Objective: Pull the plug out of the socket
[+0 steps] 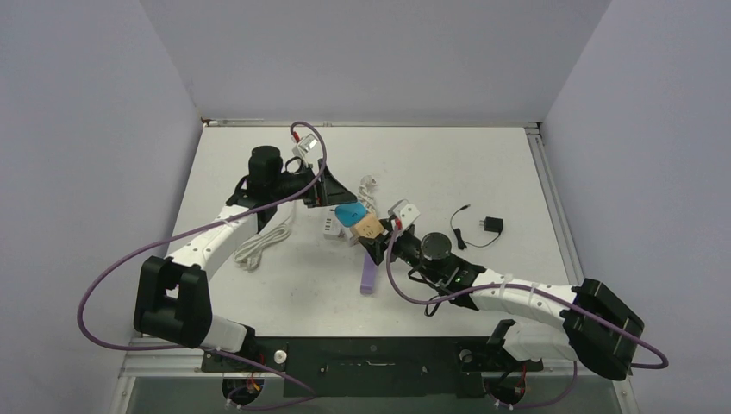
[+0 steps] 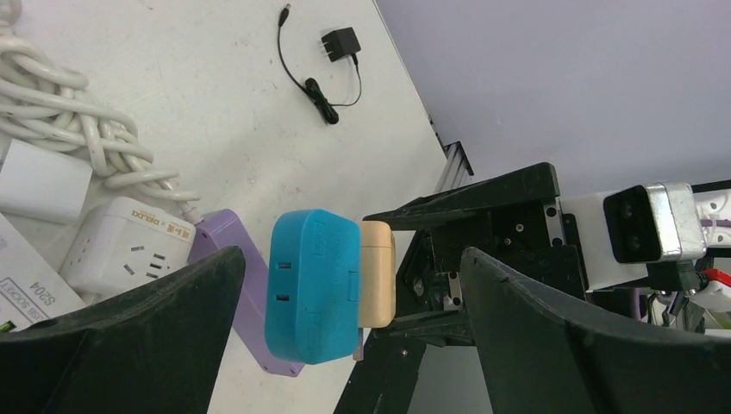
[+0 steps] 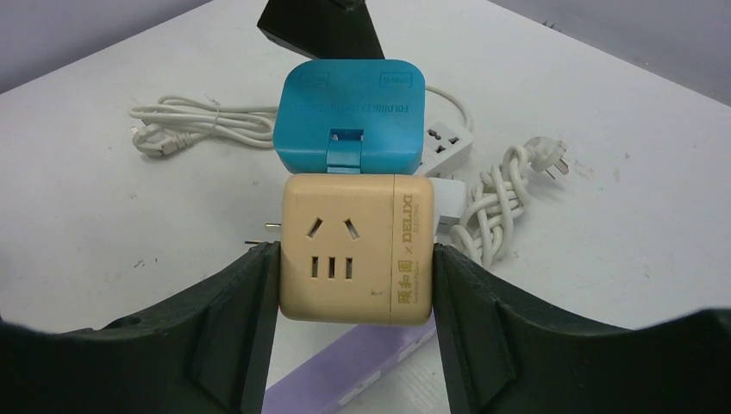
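Right pincer (image 3: 355, 280) pinched beige socket cube (image 3: 345, 228), fingers flat on both sides. Blue plug (image 3: 349, 112) sat flush against cube at 10 o'clock, looked joined to it. Left pincer (image 2: 353, 259) spread wide, fingers flanking blue plug, not touching. Purple strip (image 3: 345, 379) lay on table (image 1: 431, 164) at cube's 6 o'clock; white coiled cords (image 3: 496, 203) at 12 and 9 o'clock; black adapter (image 1: 492, 225) farther out, 3 o'clock in top view.

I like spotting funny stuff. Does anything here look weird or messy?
Nothing looks broken or spilled. The oddest bit: a blue plug sticks out of the beige socket cube that the right gripper squeezes, and the left gripper gapes open on both sides of the plug.
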`<state>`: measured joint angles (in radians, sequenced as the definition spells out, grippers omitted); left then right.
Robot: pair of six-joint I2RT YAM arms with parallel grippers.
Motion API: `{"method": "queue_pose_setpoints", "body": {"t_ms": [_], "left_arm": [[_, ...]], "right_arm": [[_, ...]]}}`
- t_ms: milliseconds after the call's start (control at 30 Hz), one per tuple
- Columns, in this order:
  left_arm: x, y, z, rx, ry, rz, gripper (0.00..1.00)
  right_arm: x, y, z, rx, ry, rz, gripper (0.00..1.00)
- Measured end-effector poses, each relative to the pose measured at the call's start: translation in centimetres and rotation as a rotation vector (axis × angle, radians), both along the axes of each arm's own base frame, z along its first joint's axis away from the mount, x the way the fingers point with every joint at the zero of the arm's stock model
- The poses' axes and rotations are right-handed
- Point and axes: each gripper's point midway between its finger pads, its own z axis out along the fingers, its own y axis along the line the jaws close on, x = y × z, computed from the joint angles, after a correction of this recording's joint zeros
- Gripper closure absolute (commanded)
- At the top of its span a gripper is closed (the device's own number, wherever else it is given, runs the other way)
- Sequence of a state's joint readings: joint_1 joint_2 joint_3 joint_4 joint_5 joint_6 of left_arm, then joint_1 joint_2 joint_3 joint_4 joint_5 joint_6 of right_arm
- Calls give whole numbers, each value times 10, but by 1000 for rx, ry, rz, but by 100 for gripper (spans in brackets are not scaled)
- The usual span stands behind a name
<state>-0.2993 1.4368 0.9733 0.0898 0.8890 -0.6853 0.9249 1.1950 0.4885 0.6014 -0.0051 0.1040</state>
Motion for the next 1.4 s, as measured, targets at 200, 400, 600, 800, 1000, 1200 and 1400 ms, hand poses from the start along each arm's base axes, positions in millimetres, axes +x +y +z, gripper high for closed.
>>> {"method": "queue_pose_setpoints", "body": {"t_ms": [200,400,600,800,1000,1200,1400], "left_arm": [[3,10,-12,73,0,15,5],[7,18,-20,95,17,24,13],[-2,6,-11,36,11,-53,38],[-6,0,3,-31,-16,-94,65],[-9,-2,7,-69,-6,-109,86],[-8,-3,7,-79,-10,-109,100],[-7,0,3,-78,-6,-99,100]], "right_arm": [[1,3,7,3,-45,-16,95],[2,1,18,18,-80,-34,95],[2,-1,28,38,-106,-44,95],[3,-2,28,33,-110,-48,95],[6,-2,22,19,-103,-63,95],[7,-2,18,10,-98,-69,95],[8,-1,14,1,-91,-70,95]]}}
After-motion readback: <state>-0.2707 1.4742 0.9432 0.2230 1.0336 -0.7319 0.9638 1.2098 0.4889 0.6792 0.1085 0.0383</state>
